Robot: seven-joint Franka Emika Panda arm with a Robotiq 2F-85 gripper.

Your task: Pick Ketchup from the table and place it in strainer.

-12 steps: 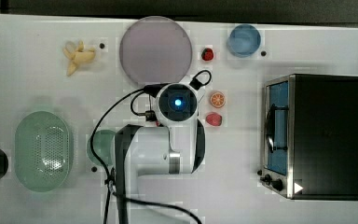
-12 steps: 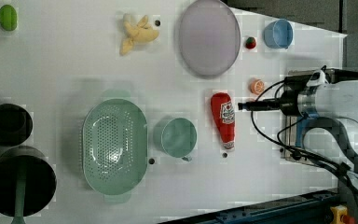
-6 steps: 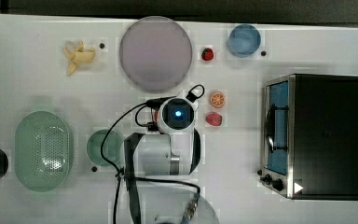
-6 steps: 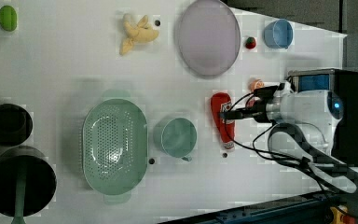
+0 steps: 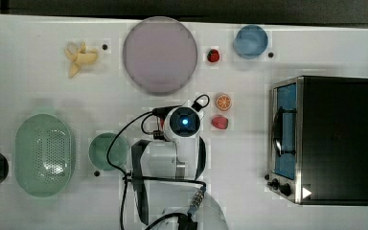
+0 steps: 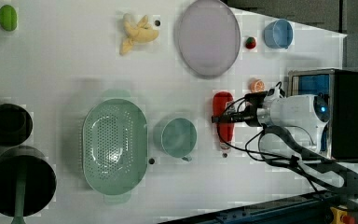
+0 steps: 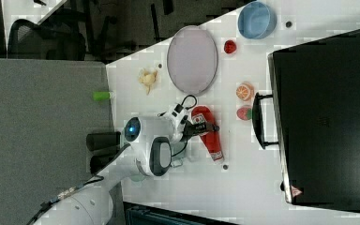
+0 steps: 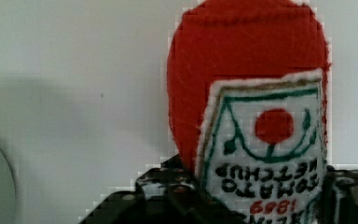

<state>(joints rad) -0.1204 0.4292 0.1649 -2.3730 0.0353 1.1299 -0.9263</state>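
One arm: low over the table (image 6: 65,70)
Gripper (image 6: 225,119): fingers either side of the Ketchup (image 6: 223,103) — pinch or gap, I cannot tell
Ketchup: flat on the table — beside the green cup (image 6: 179,137)
Strainer (image 6: 115,146): beyond the cup, well apart from the Ketchup

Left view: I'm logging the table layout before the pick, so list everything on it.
Ketchup: 1, red, lying right of the cup.
Strainer: 1, pale green, centre-left.
Cup: 1, green, right of the strainer.
Plate: 1, greyish-purple, top.
Banana: 1, yellow, top.
Bowl: 1, blue, top right.
Strawberry: 1, red, between plate and bowl.
Orange slice: 1, orange, by the oven.
Lime-like fruit: 1, green, top left.
Oven: 1, black, right.
Pots: 2, black, left edge.
Gripper: 1, black, over the ketchup.
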